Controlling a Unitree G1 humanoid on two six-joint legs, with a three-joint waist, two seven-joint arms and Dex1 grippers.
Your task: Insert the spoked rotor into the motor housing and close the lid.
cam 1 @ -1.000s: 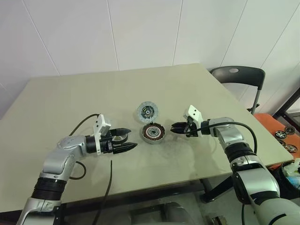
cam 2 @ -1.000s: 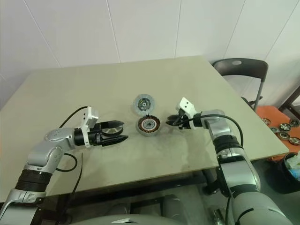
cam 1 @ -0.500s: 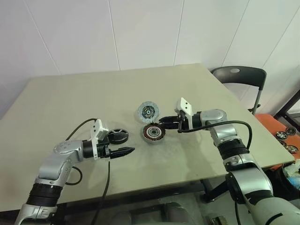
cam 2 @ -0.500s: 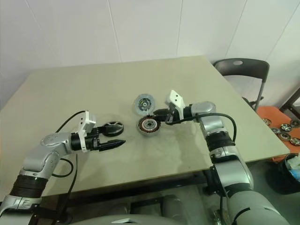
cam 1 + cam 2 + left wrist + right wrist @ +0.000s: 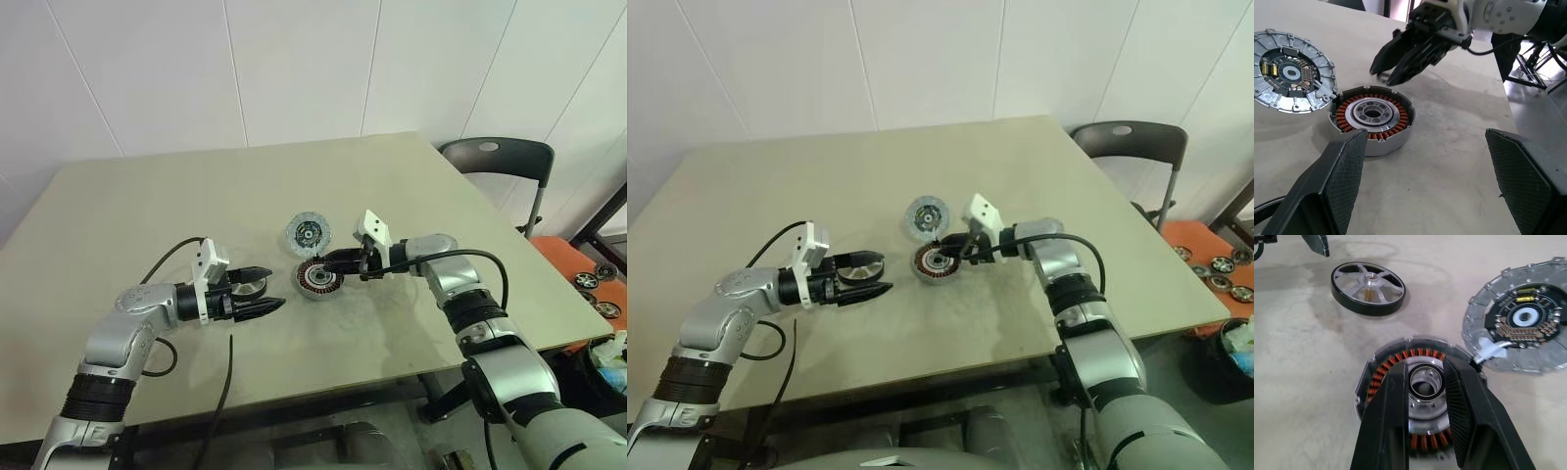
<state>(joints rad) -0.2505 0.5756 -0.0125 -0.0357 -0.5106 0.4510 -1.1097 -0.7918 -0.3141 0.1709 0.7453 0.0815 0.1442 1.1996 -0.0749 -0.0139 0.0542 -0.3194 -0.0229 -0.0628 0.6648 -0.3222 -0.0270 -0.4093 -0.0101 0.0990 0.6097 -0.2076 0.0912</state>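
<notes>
A pale beige table [image 5: 147, 206] stands before white wall panels, with a dark chair [image 5: 495, 157] at its far right corner.

From the head views, the short round grey motor housing [image 5: 319, 280] with its ring of copper-brown windings sits near the table's middle, open face up, its axis vertical. Just beyond it and touching its rim lies the flat silver-grey lid [image 5: 308, 233], face up with its dark hub showing. The spoked rotor [image 5: 862, 266], a small wheel with silver spokes and a dark rim, lies flat on the table left of the housing, below the fingers of the left gripper [image 5: 257, 297]. Those fingers stand wide apart above the wheel and point to the right, nearly level. The right gripper [image 5: 333, 264] reaches in from the right, pointing left and slightly down, its tips over the housing's middle.

In the left wrist view, the housing [image 5: 1371, 117] rests upright with the lid [image 5: 1289, 78] overlapping its rim, and the right gripper [image 5: 1393, 66] hangs above it, fingers close together and empty.

In the right wrist view, the narrow-set fingers [image 5: 1388, 416] frame the housing's [image 5: 1420, 396] bore without gripping it; the rotor [image 5: 1368, 287] lies flat beyond, apart from it, the lid [image 5: 1523, 323] touching its rim.
</notes>
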